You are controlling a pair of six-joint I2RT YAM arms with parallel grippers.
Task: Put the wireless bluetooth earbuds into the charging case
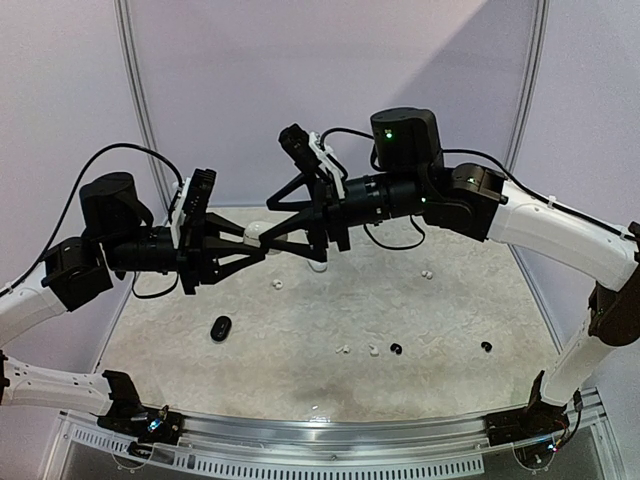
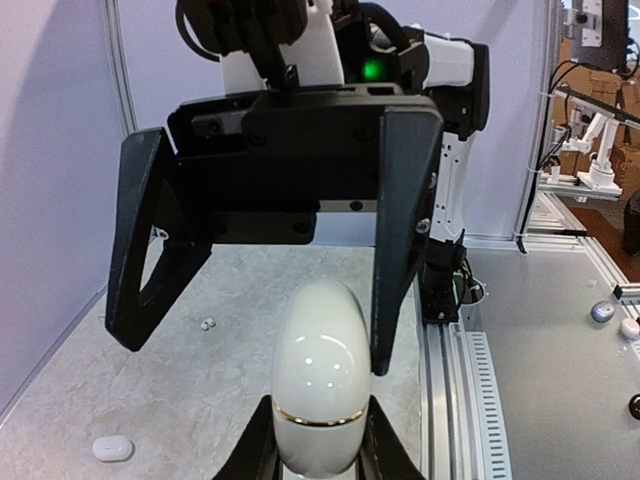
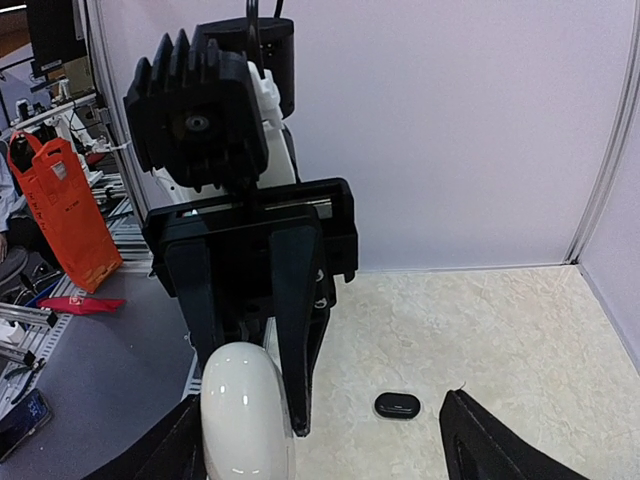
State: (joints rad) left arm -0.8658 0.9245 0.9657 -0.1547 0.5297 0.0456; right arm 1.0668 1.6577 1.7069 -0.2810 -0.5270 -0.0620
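Left wrist, left jaws clamp case (image 2: 318,370), right jaws possibly touching

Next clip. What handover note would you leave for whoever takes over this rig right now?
The left gripper is shut on the white case, held above the table.
The right gripper is open, jaws either side of the case, not clamped.
Loose on the table: white earbuds, black earbuds, a black case.
Done: white case picked up; lid looks shut.
Left: open it, seat earbuds.
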